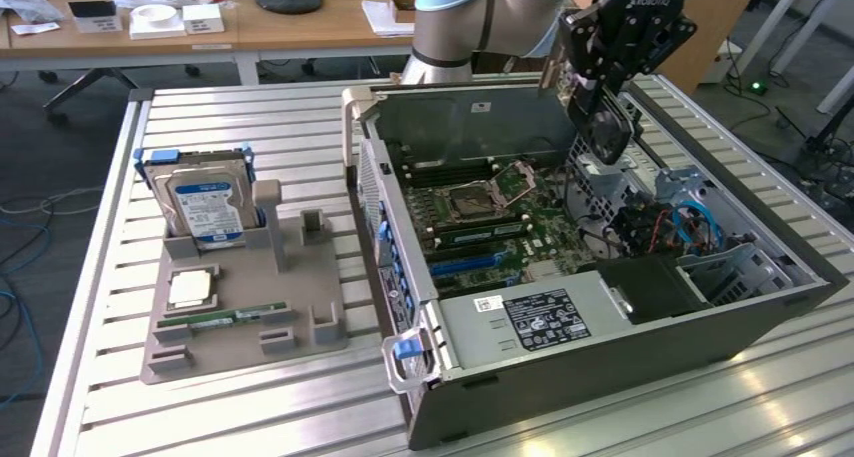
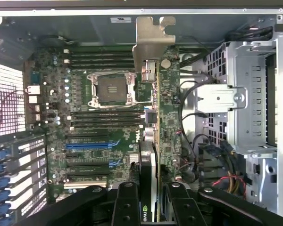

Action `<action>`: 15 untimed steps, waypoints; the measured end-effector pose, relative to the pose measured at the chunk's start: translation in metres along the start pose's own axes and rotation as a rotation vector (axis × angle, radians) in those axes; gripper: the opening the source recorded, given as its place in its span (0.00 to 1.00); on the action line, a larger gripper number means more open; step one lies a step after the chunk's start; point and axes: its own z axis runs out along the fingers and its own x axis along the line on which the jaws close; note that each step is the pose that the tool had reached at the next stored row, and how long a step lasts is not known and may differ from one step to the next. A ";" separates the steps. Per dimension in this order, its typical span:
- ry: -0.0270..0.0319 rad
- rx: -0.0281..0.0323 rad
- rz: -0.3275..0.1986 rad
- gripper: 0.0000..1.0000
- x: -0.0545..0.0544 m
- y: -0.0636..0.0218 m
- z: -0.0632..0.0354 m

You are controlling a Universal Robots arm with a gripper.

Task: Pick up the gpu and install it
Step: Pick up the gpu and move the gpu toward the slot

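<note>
My gripper (image 1: 597, 89) is shut on the gpu (image 1: 605, 129), which hangs edge-down above the far right corner of the open computer case (image 1: 561, 372). In the wrist view the gpu (image 2: 153, 136) appears edge-on between my two black fingers (image 2: 127, 207), its silver end bracket (image 2: 153, 40) pointing toward the case's back wall. The green board and black cover run along the gripper (image 2: 153, 211). Below it lies the motherboard (image 2: 52, 80) with blue expansion slots (image 2: 87, 145). The card is still well above the board.
A grey holder (image 1: 240, 327) on the exterior view's left carries a hard drive (image 1: 207, 212), a processor (image 1: 191, 289) and a memory stick (image 1: 220, 320). Inside the case are a drive cage (image 2: 252, 94), loose cables (image 2: 221, 179) and a power supply (image 1: 534, 322).
</note>
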 end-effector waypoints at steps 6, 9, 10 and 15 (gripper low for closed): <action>0.0000 0.0000 0.000 0.27 -0.006 0.0004 0.0002; 0.0000 0.0000 0.000 0.27 -0.006 0.0004 0.0002; 0.0000 0.0000 0.000 0.27 -0.006 0.0004 0.0002; 0.0000 0.0000 0.000 0.27 -0.013 0.0008 0.0005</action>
